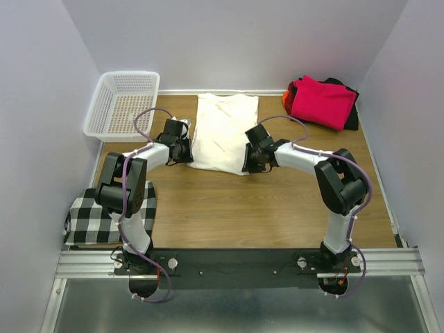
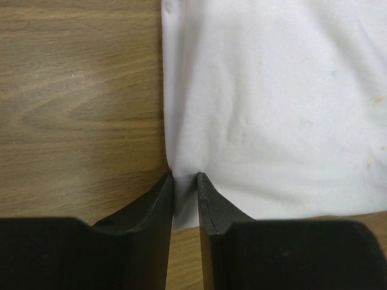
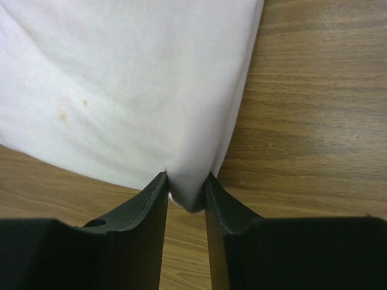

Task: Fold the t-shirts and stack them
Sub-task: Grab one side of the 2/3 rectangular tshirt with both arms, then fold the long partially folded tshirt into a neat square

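A cream t-shirt lies flat on the wooden table, folded into a long strip. My left gripper is at its near left corner. In the left wrist view the gripper is shut on the cream cloth, which bunches between the fingers. My right gripper is at the near right corner. In the right wrist view it pinches a fold of the cloth. At the back right is a stack of folded t-shirts: magenta-red on top, black beneath and orange at its left edge.
A white mesh basket stands at the back left corner. A black-and-white checked cloth lies at the near left by the left arm's base. Grey walls close in the table on three sides.
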{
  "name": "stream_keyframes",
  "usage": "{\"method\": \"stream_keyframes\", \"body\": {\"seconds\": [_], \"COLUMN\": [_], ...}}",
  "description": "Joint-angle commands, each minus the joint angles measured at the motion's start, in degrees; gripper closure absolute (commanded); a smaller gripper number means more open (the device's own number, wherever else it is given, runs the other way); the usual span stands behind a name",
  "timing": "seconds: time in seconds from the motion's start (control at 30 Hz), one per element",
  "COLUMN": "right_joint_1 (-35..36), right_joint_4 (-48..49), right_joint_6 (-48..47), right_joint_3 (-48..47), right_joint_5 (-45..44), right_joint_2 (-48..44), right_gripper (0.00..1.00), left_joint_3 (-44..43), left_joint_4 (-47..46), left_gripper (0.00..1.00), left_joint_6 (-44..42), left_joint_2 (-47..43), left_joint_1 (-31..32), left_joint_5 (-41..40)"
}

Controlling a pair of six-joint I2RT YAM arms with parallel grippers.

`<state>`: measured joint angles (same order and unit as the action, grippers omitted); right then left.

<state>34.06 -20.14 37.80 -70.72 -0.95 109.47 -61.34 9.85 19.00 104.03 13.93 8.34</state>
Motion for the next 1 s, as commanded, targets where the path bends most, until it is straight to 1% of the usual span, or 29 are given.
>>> {"method": "stream_keyframes", "body": {"seconds": [0.0,0.03,0.07,0.13,0.17,0.23,0.33,0.37,0.6,0.77,0.83,0.97], "right_joint_1": [0.3,0.3,0.3,0.4,0.4,0.4,0.4,0.4,0.4,0.4,0.5,0.5], "right_joint_4": [-0.4,-0.4,-0.5,-0.9,-1.0,-1.6,-3.2,-3.8,-9.6,-14.6,-16.7,-20.9], "right_joint_6": [0.3,0.4,0.4,0.3,0.1,-0.4,-1.3,-1.6,-3.8,-4.4,-4.3,-4.3], "right_joint_3": [3.3,3.9,5.0,6.4,7.7,9.1,11.6,12.4,17.5,17.0,16.6,14.1], "right_joint_5": [0.7,0.7,0.6,0.7,0.7,0.7,0.7,2.5,5.4,7.1,7.8,8.5], "right_joint_2": [-0.8,-1.3,-2.2,-3.3,-4.8,-6.3,-9.6,-10.4,-20.8,-29.2,-31.1,-34.8], "right_gripper": [0.73,0.77,0.83,0.89,0.95,0.99,0.99,0.99,0.99,0.99,0.99,0.99], "left_joint_3": [3.2,3.7,4.6,5.4,5.9,6.1,6.9,7.3,11.0,12.1,11.9,9.7], "left_joint_4": [2.3,2.6,3.6,4.8,6.6,8.6,11.9,13.7,20.1,26.1,27.8,33.6], "left_gripper": [0.87,0.94,1.0,1.0,1.0,1.0,1.0,1.0,1.0,1.0,1.0,1.0], "left_joint_6": [-0.6,-0.6,-0.8,-1.2,-1.5,-2.0,-2.5,-2.4,-0.7,1.0,1.6,2.3], "left_joint_2": [-0.7,-1.9,-2.7,-5.0,-5.9,-8.5,-12.7,-13.9,-23.5,-31.8,-35.5,-39.9], "left_joint_1": [-0.3,-0.3,-0.3,-0.3,-0.3,-0.3,-0.1,0.0,0.9,2.2,2.4,2.5], "left_joint_5": [2.5,2.8,3.3,3.3,3.5,3.6,5.0,5.3,6.6,6.0,5.8,5.2]}}
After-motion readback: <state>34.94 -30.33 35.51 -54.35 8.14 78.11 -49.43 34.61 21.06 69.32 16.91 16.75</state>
